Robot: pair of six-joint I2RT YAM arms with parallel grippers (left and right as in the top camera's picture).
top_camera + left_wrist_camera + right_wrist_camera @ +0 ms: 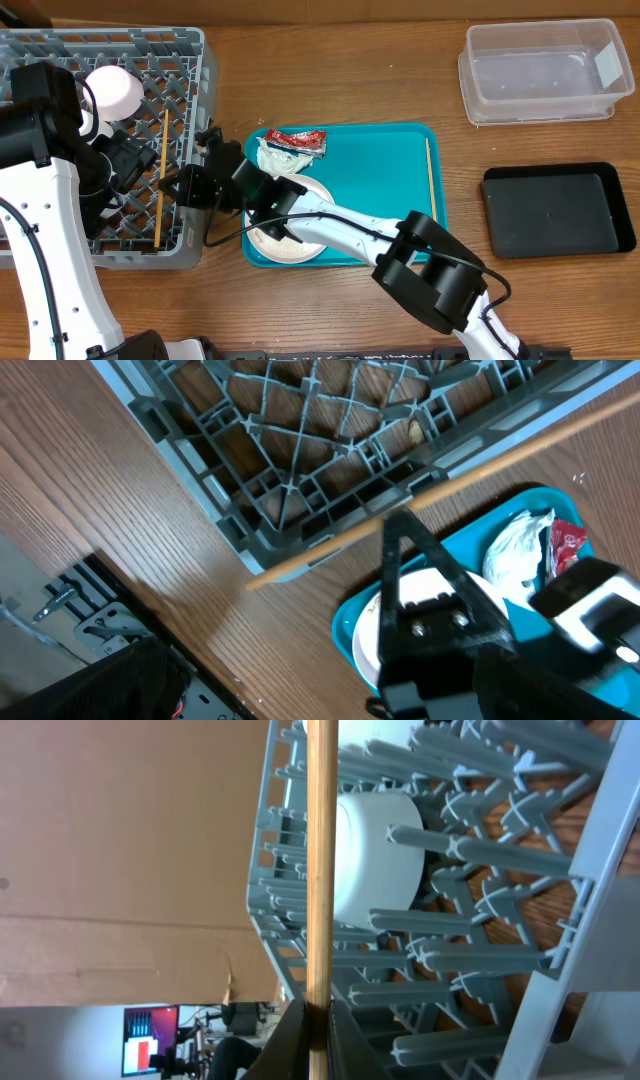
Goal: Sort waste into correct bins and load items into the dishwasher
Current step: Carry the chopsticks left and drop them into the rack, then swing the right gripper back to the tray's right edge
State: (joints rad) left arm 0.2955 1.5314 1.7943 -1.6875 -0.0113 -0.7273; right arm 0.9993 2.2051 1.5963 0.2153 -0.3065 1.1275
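My right end effector (318, 1020) is clamped on a wooden chopstick (160, 180), its fingertips pinched together around the thin shaft. The stick runs over the right side of the grey dish rack (180, 70), roughly parallel to that side. I cannot tell whether it touches the lattice yet. The rack fills the far left corner of the tabletop (330, 70). A small white cup (115, 90) sits among its pegs toward the rack's far left.

My left end effector (128, 160) hangs over the rack with its jaws spread wide and nothing between them.

My right arm reaches across the teal tray (380, 190) in the middle of the tabletop. On the tray, a red sauce packet (297, 140) and a crumpled white napkin (280, 158) lie touching at its far left. A white plate (275, 245) sits at the near left, partly under my arm, and a second chopstick (430, 180) lies along the right rim.

A clear plastic tub (545, 70) stands at the far right corner. A black tray (555, 210) lies by the right edge, nearer to me than the tub.
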